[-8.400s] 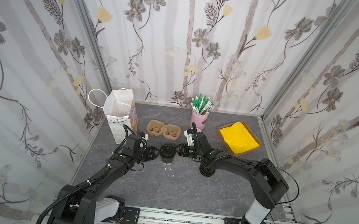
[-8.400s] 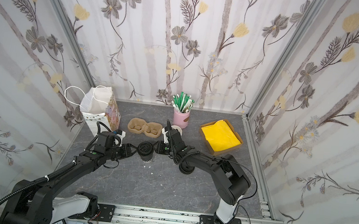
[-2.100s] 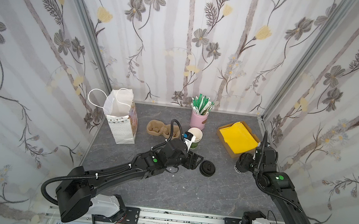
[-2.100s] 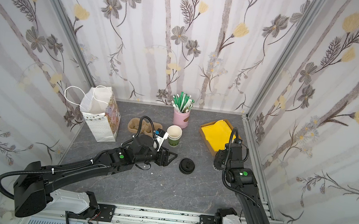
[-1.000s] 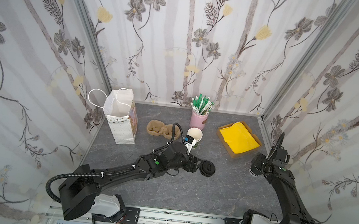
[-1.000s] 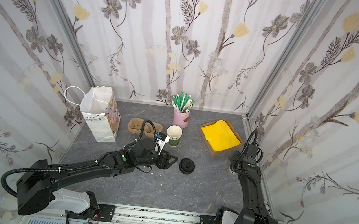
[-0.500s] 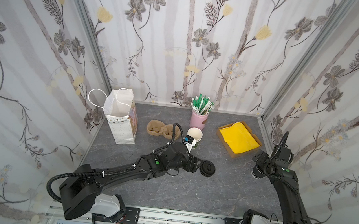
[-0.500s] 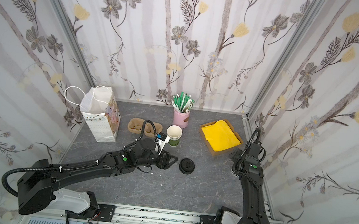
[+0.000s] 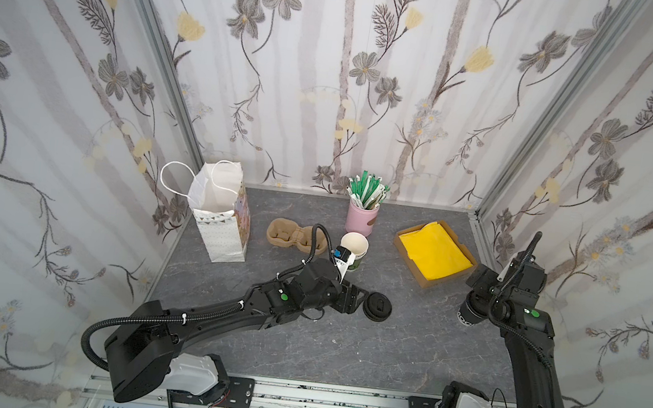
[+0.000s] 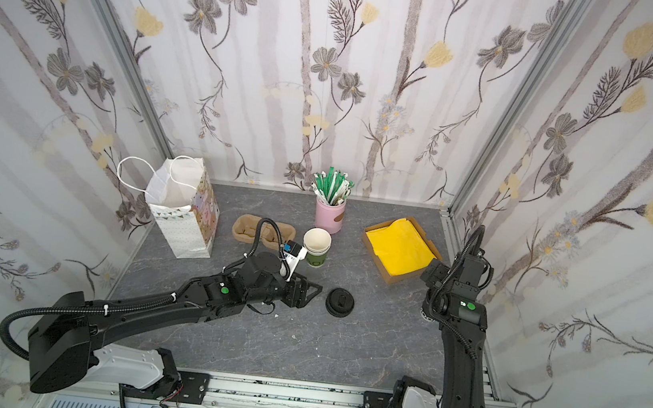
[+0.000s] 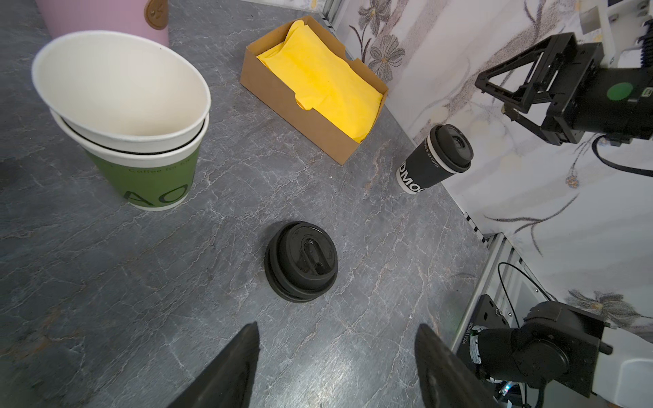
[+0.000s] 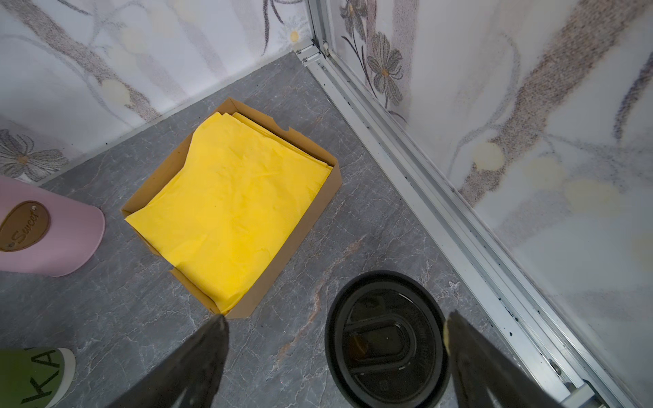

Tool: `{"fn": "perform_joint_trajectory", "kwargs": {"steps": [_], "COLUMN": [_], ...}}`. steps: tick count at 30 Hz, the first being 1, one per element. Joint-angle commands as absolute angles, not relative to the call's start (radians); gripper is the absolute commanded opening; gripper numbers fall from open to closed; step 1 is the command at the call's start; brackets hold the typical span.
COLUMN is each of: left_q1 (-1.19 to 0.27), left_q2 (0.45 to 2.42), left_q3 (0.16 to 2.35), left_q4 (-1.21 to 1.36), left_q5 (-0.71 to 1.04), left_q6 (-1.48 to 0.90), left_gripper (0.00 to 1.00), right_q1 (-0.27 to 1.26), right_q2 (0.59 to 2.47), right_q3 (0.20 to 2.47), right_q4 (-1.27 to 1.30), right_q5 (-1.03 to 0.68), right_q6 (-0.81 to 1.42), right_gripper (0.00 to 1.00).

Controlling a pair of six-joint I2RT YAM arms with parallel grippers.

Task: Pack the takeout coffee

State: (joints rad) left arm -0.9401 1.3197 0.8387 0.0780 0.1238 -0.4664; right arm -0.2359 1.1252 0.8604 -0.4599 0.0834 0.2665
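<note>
Our left end effector (image 11: 337, 328) has its two dark fingers spread wide with nothing between them; it is held over the grey marbled desk (image 11: 106, 282), near a short stack of loose black plastic lids (image 11: 301, 260) but apart from it. Our right end effector (image 12: 335, 318) is likewise spread wide and grips nothing. In the right wrist view its fingers stand to either side of the takeout coffee (image 12: 387, 339), a small black paper cup under a black domed plastic lid. The left wrist view shows it above that cup with clear air between. The cup stands upright at the desk's right edge by the metal rail (image 12: 406, 166). It is just beside the brown cardboard box of yellow napkins (image 11: 289, 104) and well apart from the white handled paper bag (image 9: 218, 218). On the cup we read white letters "DMOO" and, smaller, "to our COFFEE". The stack of green lidless paper cups (image 11: 148, 176) shows "AO" and "Coffee for", and the pink holder (image 12: 46, 233) carries an oval tag reading "Sweet".
</note>
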Motion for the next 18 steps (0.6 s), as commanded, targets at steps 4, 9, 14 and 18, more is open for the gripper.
{"fn": "perform_joint_trajectory", "kwargs": {"steps": [4, 9, 14, 18], "left_q1": [-0.931, -0.919, -0.895, -0.878], "left_q2": [1.300, 1.263, 1.168, 1.105], "left_q3": [0.838, 0.824, 0.807, 0.823], "left_q4": [0.109, 0.109, 0.102, 0.054], "left_q5": [0.102, 0.091, 0.068, 0.046], "left_q6": [-0.456, -0.457, -0.474, -0.515], "left_gripper": [0.72, 0.71, 0.67, 0.65], "right_q1": [-0.235, -0.216, -0.120, 0.003], "right_q2": [1.109, 1.068, 0.988, 0.940], "right_q3": [0.897, 0.905, 0.906, 0.923], "right_q4": [-0.489, -0.479, -0.474, -0.448], "right_q5": [0.037, -0.107, -0.190, -0.222], "right_q6": [0.241, 0.209, 0.228, 0.292], "right_gripper": [0.90, 0.77, 0.62, 0.47]}}
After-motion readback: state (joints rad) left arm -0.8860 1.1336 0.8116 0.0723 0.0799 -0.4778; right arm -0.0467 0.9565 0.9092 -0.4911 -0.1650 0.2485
